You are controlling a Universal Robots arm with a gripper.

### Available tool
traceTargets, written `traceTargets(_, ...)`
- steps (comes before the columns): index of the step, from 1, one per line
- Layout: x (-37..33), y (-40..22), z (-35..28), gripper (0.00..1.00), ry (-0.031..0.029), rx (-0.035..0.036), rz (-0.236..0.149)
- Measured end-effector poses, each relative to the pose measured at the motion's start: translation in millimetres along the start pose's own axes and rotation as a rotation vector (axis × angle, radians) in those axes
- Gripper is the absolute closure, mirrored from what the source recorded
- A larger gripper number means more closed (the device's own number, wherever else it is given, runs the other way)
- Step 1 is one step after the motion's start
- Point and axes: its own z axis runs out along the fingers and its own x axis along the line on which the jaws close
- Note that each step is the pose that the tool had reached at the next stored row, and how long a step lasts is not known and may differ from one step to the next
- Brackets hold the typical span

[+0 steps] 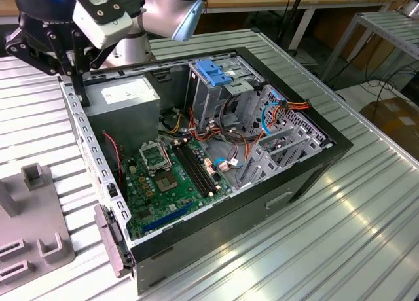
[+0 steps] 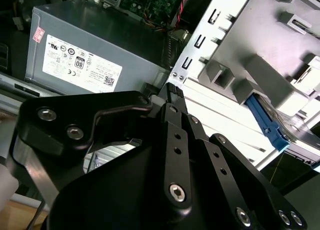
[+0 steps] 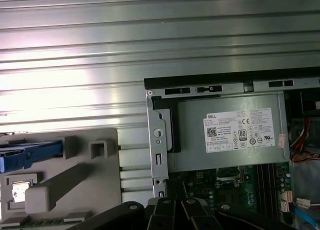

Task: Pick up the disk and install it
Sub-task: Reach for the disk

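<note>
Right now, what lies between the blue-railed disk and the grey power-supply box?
In the first wrist view, from the blue-railed disk: the grey plastic holder's blocks, a strip of ribbed metal table, then the case's silver slotted wall before the grey power-supply box.

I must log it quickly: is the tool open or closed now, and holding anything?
Tool: closed, holding nothing; the disk lies apart from it.
</note>
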Motion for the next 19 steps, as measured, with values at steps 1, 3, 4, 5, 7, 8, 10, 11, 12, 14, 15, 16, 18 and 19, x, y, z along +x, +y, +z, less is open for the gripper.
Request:
traceTargets(1, 1.7, -0.1, 0.0, 0.90, 0.0000, 0.0000, 0.000)
traceTargets(3, 4.3, -0.3, -0.1, 0.90, 0.0000, 0.0000, 0.000)
traceTargets(4, 5.3, -0.4, -0.1, 0.90, 0.0000, 0.0000, 0.000)
traceTargets(5, 6.7, -0.5, -0.2, 0.90, 0.0000, 0.0001, 0.000)
traceTargets(7, 8.8, -0.6, -0.3, 0.90, 0.0001, 0.0000, 0.000)
traceTargets(8, 9.9, -0.7, -0.3, 0.90, 0.0000, 0.0000, 0.000)
traceTargets(10, 11.9, -0.9, -0.3, 0.90, 0.0000, 0.0001, 0.000)
traceTargets(11, 13.3, -1.0, -0.4, 0.90, 0.0001, 0.0001, 0.000)
traceTargets(12, 14.3, -1.1, -0.4, 0.90, 0.0001, 0.0001, 0.000)
traceTargets(14, 17.1, -1.3, -0.5, 0.90, 0.0000, 0.0001, 0.000)
traceTargets(15, 18.1, -1.3, -0.5, 0.90, 0.0001, 0.0001, 0.000)
traceTargets(16, 19.1, -1.4, -0.5, 0.90, 0.0000, 0.0000, 0.000)
traceTargets(18, 20.9, -1.6, -0.6, 0.90, 0.0001, 0.0001, 0.000)
traceTargets(19, 22.0, -1.7, -0.6, 0.90, 0.0000, 0.0001, 0.000)
